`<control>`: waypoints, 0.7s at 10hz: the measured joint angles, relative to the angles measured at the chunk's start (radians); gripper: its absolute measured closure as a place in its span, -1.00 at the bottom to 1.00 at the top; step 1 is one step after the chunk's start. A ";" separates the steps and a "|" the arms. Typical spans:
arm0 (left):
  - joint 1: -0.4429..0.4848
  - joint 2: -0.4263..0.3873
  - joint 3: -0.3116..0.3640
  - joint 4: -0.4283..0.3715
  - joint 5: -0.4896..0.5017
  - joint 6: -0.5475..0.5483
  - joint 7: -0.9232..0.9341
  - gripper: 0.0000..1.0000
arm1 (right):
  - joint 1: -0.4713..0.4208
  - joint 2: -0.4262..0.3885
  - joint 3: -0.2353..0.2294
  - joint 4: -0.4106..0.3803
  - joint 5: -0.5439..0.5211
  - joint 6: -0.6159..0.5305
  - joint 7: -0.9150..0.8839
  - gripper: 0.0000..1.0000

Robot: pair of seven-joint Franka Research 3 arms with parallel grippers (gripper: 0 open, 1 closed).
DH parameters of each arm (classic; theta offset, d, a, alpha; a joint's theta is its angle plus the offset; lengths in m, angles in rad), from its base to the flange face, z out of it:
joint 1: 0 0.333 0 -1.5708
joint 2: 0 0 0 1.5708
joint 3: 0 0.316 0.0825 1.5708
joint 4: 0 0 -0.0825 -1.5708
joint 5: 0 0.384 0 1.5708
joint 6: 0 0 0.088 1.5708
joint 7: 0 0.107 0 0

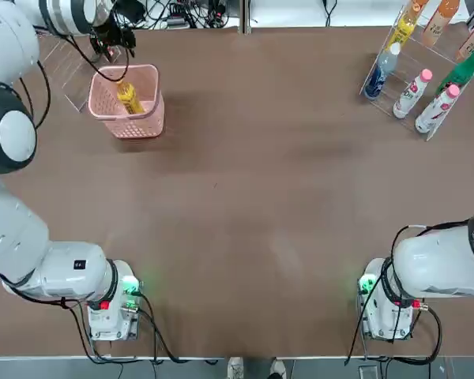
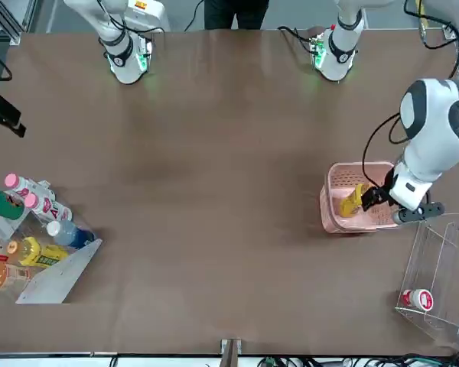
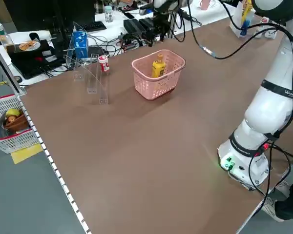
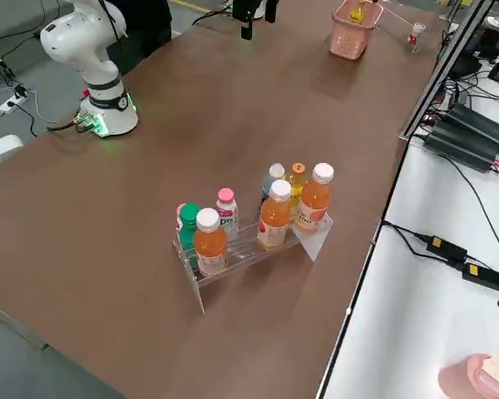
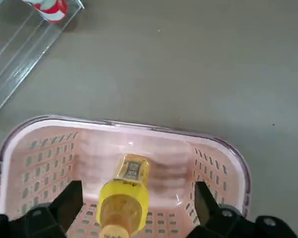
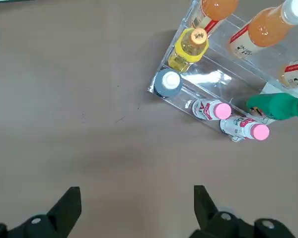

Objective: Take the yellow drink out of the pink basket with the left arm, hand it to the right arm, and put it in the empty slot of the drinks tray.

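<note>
The yellow drink (image 5: 125, 192) leans in the pink basket (image 1: 126, 101) between the left gripper's (image 5: 134, 208) wide-open fingers, untouched, at the brown table's (image 1: 261, 205) far left, cables behind.

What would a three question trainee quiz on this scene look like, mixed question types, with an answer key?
1. True or false: the yellow drink is already out of the pink basket.
2. Which gripper is over the basket? A) left B) right
3. Fill in: the left gripper has its jaws ____ on either side of the drink.

Key
1. False; it stands inside the basket.
2. A; the right gripper is open above bare table, short of the drinks tray.
3. Open; the drink is not yet gripped.
</note>
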State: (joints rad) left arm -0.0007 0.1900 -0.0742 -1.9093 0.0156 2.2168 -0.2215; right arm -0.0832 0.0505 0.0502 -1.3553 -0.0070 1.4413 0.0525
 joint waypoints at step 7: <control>0.001 -0.035 0.000 -0.127 0.000 0.105 -0.013 -0.99 | 0.000 0.000 0.000 0.000 0.003 0.003 0.000 -1.00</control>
State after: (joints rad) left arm -0.0001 0.1547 -0.0743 -2.0362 0.0156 2.3215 -0.2345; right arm -0.0833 0.0505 0.0502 -1.3553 -0.0045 1.4442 0.0527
